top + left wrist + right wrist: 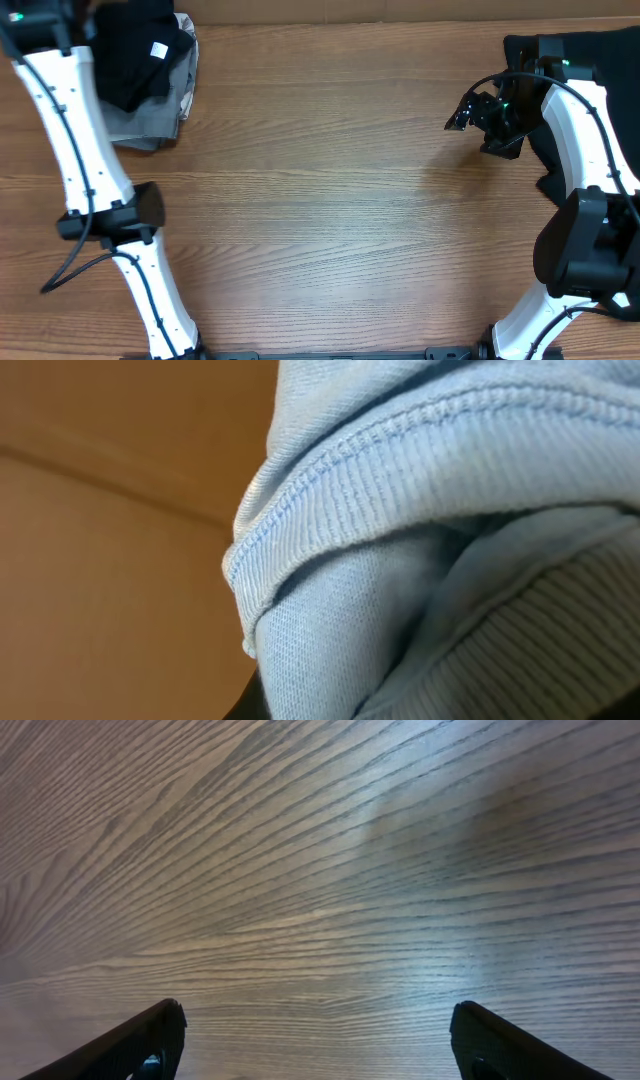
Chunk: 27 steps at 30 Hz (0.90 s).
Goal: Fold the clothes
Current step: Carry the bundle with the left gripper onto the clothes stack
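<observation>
My right gripper [318, 1012] has its fingers spread above the table [320, 870]. Light blue cloth [450, 510] blocks my left wrist view, so I can't tell the left gripper's grip. Black garment [135, 55] piled beside it.

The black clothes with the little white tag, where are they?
In the overhead view, the black garment sits at the far left of the table, piled on a grey garment, right beside the left arm.

A crumpled black cloth garment [140, 55] is heaped on a rumpled grey garment [150, 125], far-left corner. Another loose black garment [525, 50] is bunched at the right edge. Light blue ribbed knit cloth [450, 510] is seen folded, close-up.
</observation>
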### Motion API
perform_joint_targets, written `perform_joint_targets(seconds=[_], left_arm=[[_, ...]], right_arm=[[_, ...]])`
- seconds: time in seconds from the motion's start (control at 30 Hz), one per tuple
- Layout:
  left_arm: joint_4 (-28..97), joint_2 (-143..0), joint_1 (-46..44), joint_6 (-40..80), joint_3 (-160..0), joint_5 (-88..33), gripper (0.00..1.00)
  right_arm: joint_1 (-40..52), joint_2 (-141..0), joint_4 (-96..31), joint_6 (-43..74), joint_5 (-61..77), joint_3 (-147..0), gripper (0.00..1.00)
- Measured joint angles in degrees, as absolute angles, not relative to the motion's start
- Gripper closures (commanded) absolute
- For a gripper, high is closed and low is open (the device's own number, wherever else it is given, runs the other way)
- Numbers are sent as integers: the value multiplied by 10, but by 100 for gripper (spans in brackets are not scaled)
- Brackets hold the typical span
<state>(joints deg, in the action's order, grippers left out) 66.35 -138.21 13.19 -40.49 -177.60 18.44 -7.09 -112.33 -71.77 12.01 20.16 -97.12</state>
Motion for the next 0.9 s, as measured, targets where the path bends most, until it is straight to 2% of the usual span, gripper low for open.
perform_joint_targets(seconds=[0.4,0.67,0.9], left_arm=[[580,-1382,229,-422,-1637,93,96],[553,-1387,224,-423,-1522,44,96],[553,-1388,203,-388,-1495,-12,96]], right_arm=[[-71,-1123,-714,135,202,-971,12],[-71,-1123,-714,135,202,-971,12],[-71,-1123,-714,135,202,-971,12]])
